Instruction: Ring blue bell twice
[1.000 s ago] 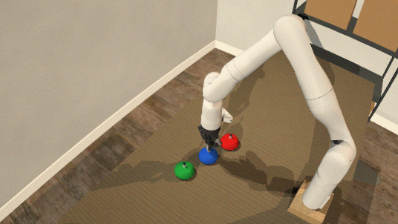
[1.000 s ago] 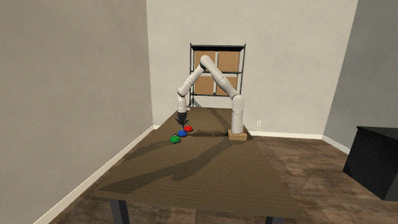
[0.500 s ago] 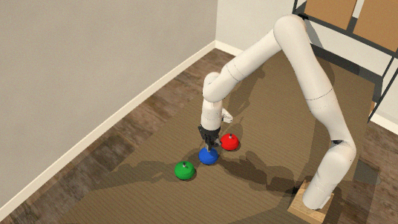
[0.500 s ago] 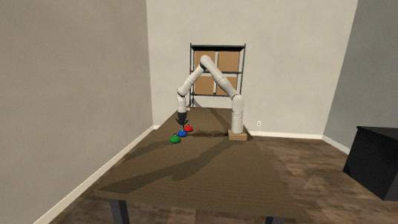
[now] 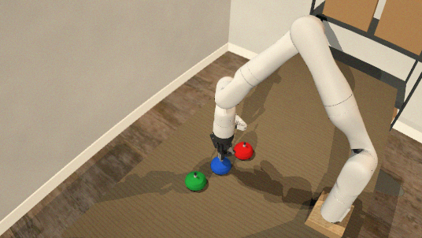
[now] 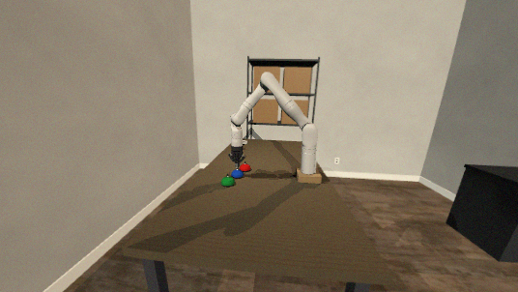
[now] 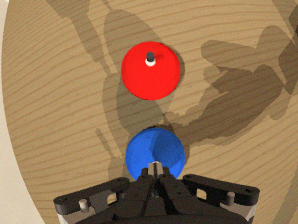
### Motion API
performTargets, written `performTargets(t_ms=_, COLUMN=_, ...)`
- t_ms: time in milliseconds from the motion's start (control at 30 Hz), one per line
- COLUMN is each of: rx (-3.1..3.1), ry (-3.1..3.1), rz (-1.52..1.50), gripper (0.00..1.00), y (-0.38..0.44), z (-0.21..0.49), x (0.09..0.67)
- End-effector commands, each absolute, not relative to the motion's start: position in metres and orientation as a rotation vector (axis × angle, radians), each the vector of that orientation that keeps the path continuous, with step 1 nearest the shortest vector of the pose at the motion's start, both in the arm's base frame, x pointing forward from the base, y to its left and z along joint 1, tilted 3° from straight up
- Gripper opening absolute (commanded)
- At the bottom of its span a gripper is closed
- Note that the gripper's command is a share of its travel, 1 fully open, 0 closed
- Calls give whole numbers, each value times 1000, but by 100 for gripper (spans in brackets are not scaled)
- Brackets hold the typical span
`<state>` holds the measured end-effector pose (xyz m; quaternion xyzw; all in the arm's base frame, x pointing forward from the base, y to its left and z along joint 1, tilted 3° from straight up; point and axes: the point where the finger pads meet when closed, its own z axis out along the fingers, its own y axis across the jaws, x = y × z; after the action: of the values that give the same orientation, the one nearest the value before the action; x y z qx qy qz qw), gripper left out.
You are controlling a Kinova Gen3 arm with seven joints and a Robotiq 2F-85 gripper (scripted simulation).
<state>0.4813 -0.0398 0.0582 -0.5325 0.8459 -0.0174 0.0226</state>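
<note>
While your arm reaches down over the table [image 5: 299, 130], the gripper [image 5: 223, 156] is clenched on nothing, its fingertips meeting at the top of the blue bell [image 5: 220, 166]. You have that bell between the green bell [image 5: 195, 181] at near left and the red bell [image 5: 243, 150] at far right.

The closed gripper [image 5: 223, 155] covers the top of the blue bell [image 5: 220, 167] directly beneath it, so its button and any contact cannot be made out. In the wrist view the gripper body hides the bell's near edge and the bottom edge crops the gripper. In the exterior view the bells are too small to show their buttons.
</note>
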Motion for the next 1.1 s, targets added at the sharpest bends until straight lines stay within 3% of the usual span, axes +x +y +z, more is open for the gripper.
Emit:
performTargets(t_ms=0, rx=-1654, ry=2627, rz=-52, gripper=0, y=-41, z=56, x=479)
performTargets(t_ms=1067, rx=-1656, ry=2615, rz=-49, gripper=0, y=-39, z=122, x=478)
